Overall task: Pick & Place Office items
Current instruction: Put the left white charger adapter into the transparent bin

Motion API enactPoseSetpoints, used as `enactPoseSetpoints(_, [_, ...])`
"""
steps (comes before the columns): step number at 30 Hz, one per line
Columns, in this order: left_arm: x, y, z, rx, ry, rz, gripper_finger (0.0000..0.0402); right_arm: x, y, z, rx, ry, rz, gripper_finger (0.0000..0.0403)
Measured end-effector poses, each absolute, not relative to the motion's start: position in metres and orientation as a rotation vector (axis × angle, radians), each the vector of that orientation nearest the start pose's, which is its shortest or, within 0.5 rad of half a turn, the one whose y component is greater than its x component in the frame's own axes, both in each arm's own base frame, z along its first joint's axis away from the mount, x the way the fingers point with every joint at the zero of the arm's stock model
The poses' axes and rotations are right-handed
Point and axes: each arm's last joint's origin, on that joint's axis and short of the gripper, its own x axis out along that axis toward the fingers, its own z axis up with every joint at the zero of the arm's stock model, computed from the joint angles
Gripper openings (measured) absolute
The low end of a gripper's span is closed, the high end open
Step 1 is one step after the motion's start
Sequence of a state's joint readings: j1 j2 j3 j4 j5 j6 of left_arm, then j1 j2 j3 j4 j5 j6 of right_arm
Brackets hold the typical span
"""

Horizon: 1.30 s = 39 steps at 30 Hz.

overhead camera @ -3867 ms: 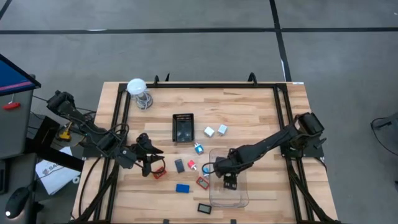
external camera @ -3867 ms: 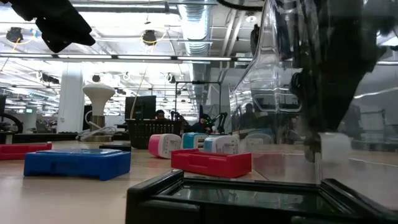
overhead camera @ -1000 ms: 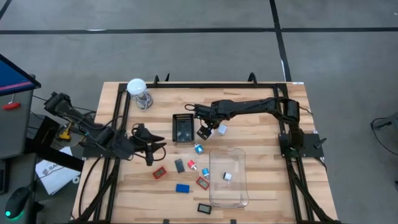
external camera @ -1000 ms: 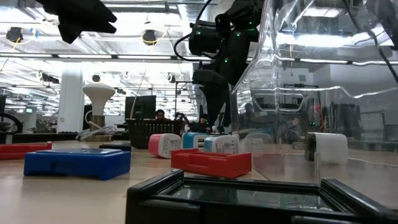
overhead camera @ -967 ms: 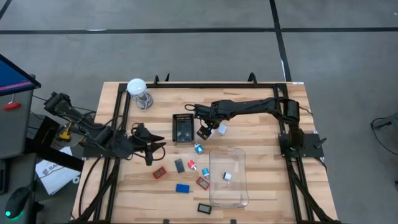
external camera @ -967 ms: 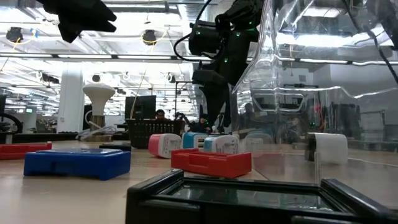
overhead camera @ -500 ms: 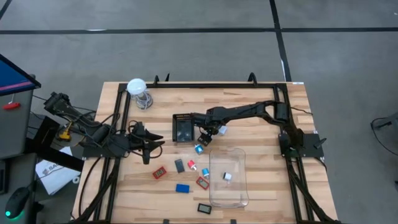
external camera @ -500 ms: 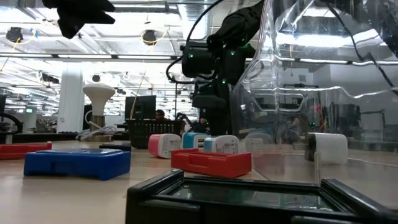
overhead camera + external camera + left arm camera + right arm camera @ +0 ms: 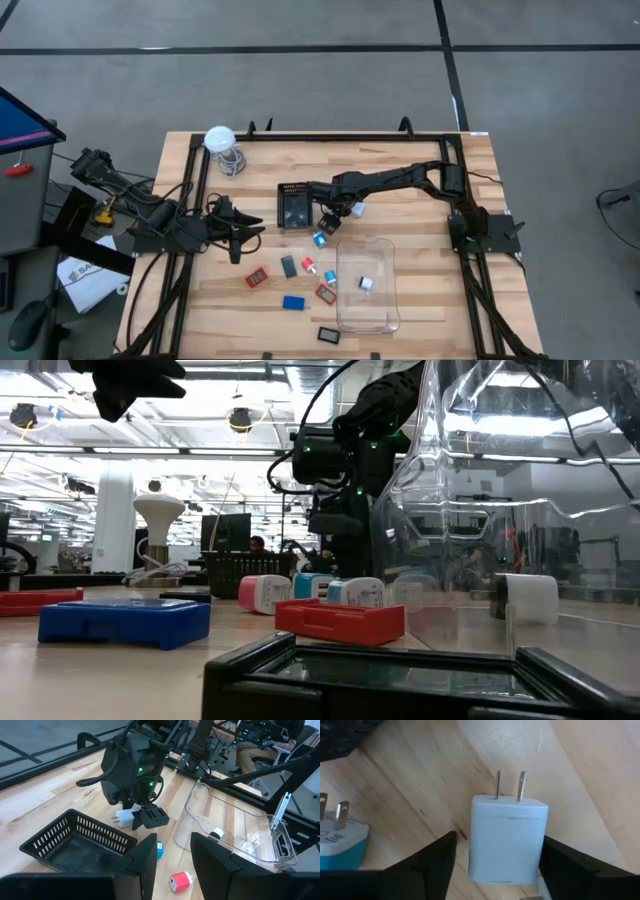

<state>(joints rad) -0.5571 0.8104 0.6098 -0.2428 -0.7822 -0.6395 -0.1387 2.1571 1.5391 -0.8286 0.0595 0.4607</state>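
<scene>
- Right pincer point(image 9: 336, 212) is lowered to the wooden slatted table point(image 9: 391, 142), just beside the black mesh tray point(image 9: 294, 205).
- Its 2 dark fingers point(image 9: 437, 857) stand apart on either side of a white 2-pronged plug cube point(image 9: 506, 839) lying flat on the table; a gap shows on one side, so nothing is clamped.
- A second white plug cube point(image 9: 357, 209) lies just beside that pincer; a cyan-and-white plug piece point(image 9: 320, 239) lies near it, toward the front.
- Left pincer point(image 9: 243, 236) hangs above the table's left part, fingers point(image 9: 147, 857) parted, carrying nothing.
- The clear plastic box point(image 9: 366, 286) at front centre contains 1 white plug cube point(image 9: 366, 284).
- Left of the box lie a black flat rectangle point(image 9: 289, 265), 2 red flat pieces point(image 9: 257, 278) point(image 9: 326, 293), and a blue flat rectangle point(image 9: 293, 302).
</scene>
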Motion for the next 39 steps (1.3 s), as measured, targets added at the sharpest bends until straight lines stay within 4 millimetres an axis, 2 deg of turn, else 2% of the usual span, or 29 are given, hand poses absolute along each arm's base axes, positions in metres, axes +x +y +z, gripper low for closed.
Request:
enactPoseSetpoints(4, [0.155,-0.072,0.267,-0.35,0.263,0.321,0.0116,0.409,-0.059,0.135,0.425,1.379,-0.499,0.0168])
enactPoseSetpoints(8, [0.155,-0.072,0.267,-0.349,0.263,0.321,0.0116,0.409,-0.059,0.136,0.422,1.377,-0.501,0.0167])
enactPoseSetpoints(12, [0.155,-0.072,0.267,-0.346,0.263,0.323,0.0116,0.408,-0.059,0.147,0.415,1.36,-0.514,0.0167])
enactPoseSetpoints(14, [0.155,-0.072,0.267,-0.345,0.264,0.323,0.0116,0.404,-0.059,0.164,0.422,1.327,-0.526,0.0167])
enactPoseSetpoints(16, [0.155,-0.072,0.267,-0.343,0.264,0.323,0.0116,0.399,-0.059,0.19,0.445,1.26,-0.532,0.0167])
enactPoseSetpoints(20, [0.155,-0.072,0.267,-0.344,0.262,0.322,0.0117,0.384,-0.046,0.236,0.467,1.168,-0.495,0.0167])
enactPoseSetpoints(24, [0.155,-0.072,0.267,-0.349,0.258,0.321,0.0117,0.361,-0.024,0.289,0.509,1.055,-0.369,0.0167])
enactPoseSetpoints(30, [0.155,-0.072,0.267,-0.346,0.259,0.321,0.0117,0.316,0.023,0.331,0.621,0.981,-0.196,0.0167])
enactPoseSetpoints(34, [0.155,-0.073,0.267,-0.326,0.26,0.317,0.0117,0.289,0.064,0.335,0.696,0.998,-0.121,0.0167])
enactPoseSetpoints(39, [0.155,-0.072,0.267,-0.32,0.262,0.316,0.0117,0.264,0.118,0.323,0.808,1.064,-0.081,0.0167])
